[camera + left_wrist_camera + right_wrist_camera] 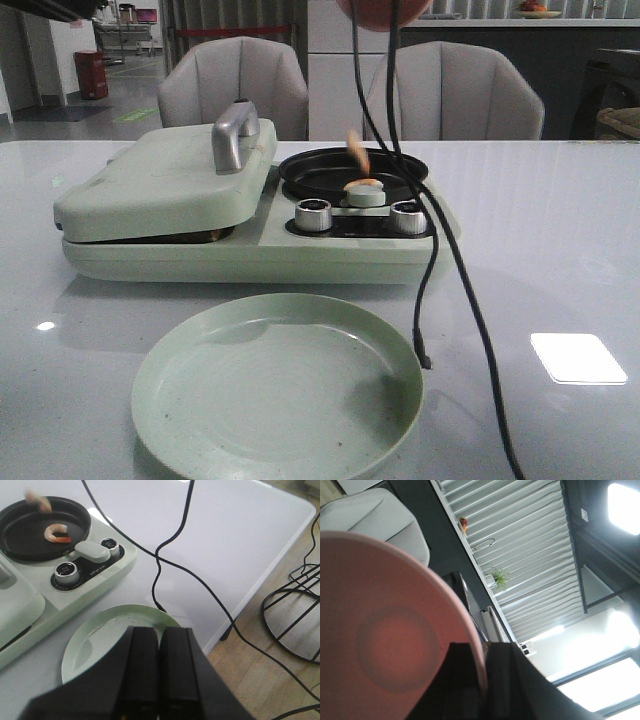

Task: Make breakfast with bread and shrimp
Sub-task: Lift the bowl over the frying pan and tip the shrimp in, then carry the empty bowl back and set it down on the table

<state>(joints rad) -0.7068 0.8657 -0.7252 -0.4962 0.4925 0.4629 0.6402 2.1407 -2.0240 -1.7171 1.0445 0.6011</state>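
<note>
Shrimp lay in two places: one curled piece [56, 533] rested on the black round pan [310, 170] of the pale green breakfast maker [160, 262], just behind the green knob [365, 196], and a second shrimp [357, 150] showed blurred above the pan's rim, seemingly in mid-air under the pink bowl [384, 12] held high at the top of the front view. The right hand [482, 672] was clenched on that pink bowl's rim, its fingers on either side of the edge, the bowl tipped so that its underside filled the wrist view. So the pan lay straight below the right hand, and the drop line from bowl to pan was the relation that mattered; I judged the pouring of shrimp to be the step in hand. The left hand [159, 672] hovered over the near edge of the empty green plate [180, 400] on the bench [560, 250], its fingers nearly closed and grasping nothing. Bread could not be seen; the griddle lid [150, 185] was down, and whatever lay under it was hidden. Two black cables [440, 260] hung down past the pan.
</note>
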